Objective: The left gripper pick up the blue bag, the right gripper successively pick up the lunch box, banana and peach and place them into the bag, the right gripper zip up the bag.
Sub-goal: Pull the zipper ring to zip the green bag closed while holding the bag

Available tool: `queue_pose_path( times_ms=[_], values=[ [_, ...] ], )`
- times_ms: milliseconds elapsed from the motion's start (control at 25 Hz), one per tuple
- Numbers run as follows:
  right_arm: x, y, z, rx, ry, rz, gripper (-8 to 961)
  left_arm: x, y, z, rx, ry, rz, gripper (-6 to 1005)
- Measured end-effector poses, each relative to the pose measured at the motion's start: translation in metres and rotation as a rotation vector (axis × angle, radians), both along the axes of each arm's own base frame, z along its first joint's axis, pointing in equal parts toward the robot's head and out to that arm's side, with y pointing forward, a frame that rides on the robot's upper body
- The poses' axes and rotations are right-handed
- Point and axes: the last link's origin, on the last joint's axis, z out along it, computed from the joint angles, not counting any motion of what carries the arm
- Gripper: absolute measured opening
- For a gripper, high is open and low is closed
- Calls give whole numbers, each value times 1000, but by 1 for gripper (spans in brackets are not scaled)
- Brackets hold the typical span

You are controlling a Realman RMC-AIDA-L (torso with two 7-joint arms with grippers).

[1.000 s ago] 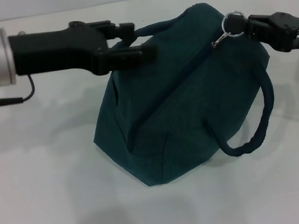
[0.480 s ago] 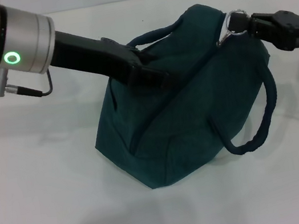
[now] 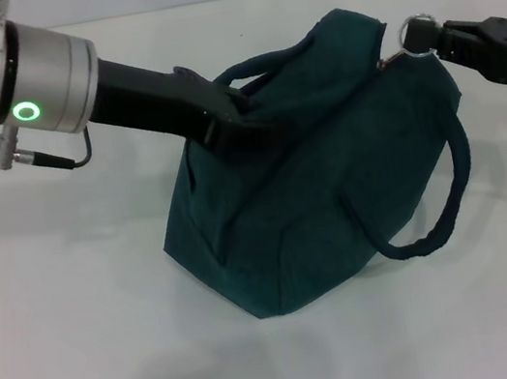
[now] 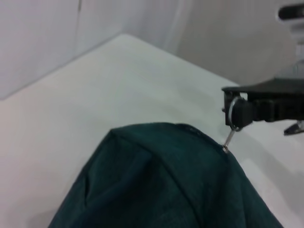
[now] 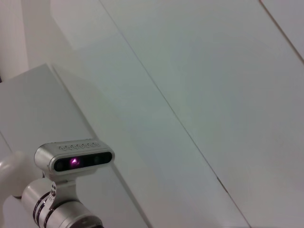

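- Our left gripper [image 3: 241,128] slants down onto the blue bag [image 3: 314,198]; its grip we cannot tell.
- Our right gripper [image 3: 433,37] pinches the zipper ring [image 3: 416,33].

White table [image 3: 87,356], pale wall [image 5: 199,71]

My left gripper [image 3: 257,128] presses into the blue bag [image 3: 322,187], and its own body hides whether my fingers are parted. The bag's inside is closed from sight. My right gripper [image 3: 431,38] grips the zip ring [image 3: 416,31]; the arm behind it is cut off at the head view's right edge. My right wrist camera shows only wall and my left arm.
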Motion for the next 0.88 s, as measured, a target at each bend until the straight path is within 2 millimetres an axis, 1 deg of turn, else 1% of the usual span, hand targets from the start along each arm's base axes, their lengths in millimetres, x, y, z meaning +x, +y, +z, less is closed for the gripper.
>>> queue_pose_path(
  times_ms=[160, 360, 720, 880],
  values=[
    [2, 1, 3, 11, 3, -7, 15, -3, -1, 1, 14, -27, -9, 316],
    [5, 2, 7, 29, 10, -21, 15, -8, -6, 4, 5, -62, -27, 263],
    [26, -2, 19, 91, 7, -95, 15, -21, -9, 12, 33, -86, -1, 218],
    [34, -4, 22, 117, 1, -123, 15, -26, -9, 16, 40, -100, 8, 173]
  ],
)
